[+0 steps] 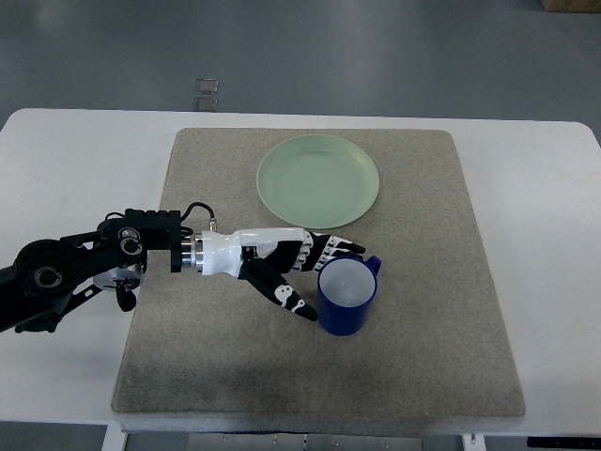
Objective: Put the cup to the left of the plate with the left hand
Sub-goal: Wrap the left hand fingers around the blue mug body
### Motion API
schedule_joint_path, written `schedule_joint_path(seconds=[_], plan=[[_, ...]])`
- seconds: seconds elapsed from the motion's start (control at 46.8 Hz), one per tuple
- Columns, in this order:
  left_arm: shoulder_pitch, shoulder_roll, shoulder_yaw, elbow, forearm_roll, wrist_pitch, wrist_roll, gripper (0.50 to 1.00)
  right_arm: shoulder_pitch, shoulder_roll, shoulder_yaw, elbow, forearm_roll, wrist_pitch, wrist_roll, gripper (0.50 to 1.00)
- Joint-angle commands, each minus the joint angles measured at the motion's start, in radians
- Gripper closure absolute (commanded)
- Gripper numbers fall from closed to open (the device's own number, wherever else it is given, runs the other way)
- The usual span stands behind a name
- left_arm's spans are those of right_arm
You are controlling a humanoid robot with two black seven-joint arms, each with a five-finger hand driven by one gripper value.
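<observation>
Top view: one cup, one plate, left hand beside cup.

Left arm: black links, round joint housings with grey metal centres. Thin black cable loops above the wrist. Wrist: silver ring, then white shell. Left hand: white palm cover, black segmented fingers with white patches at the joints; thumb black with white markings and black tip. Finish glossy on the white parts, matte on the black

Glossy plastic cup, smooth plate, rough felt mat
</observation>
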Motion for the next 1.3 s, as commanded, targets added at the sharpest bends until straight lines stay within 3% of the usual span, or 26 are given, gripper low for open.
schedule_joint_path(seconds=[0.0,0.492,0.812,1.005,1.283], plan=[[0.000,-0.015,0.001,0.002,0.002,0.000,0.003,0.504,0.000,0.000,0.000,0.000,0.000,0.000,0.000,0.568],[0.008,-0.050,0.001,0.032,0.002,0.005,0.002,0.504,0.000,0.000,0.000,0.000,0.000,0.000,0.000,0.568],[0.008,-0.062,0.001,0.040,0.005,0.006,0.002,0.529,0.000,0.000,0.000,0.000,0.000,0.000,0.000,0.568],[0.008,-0.067,0.001,0.048,0.005,0.023,0.002,0.561,0.000,0.000,0.000,0.000,0.000,0.000,0.000,0.568],[0.008,-0.071,0.002,0.051,0.007,0.026,0.000,0.671,0.000,0.000,0.000,0.000,0.000,0.000,0.000,0.568]])
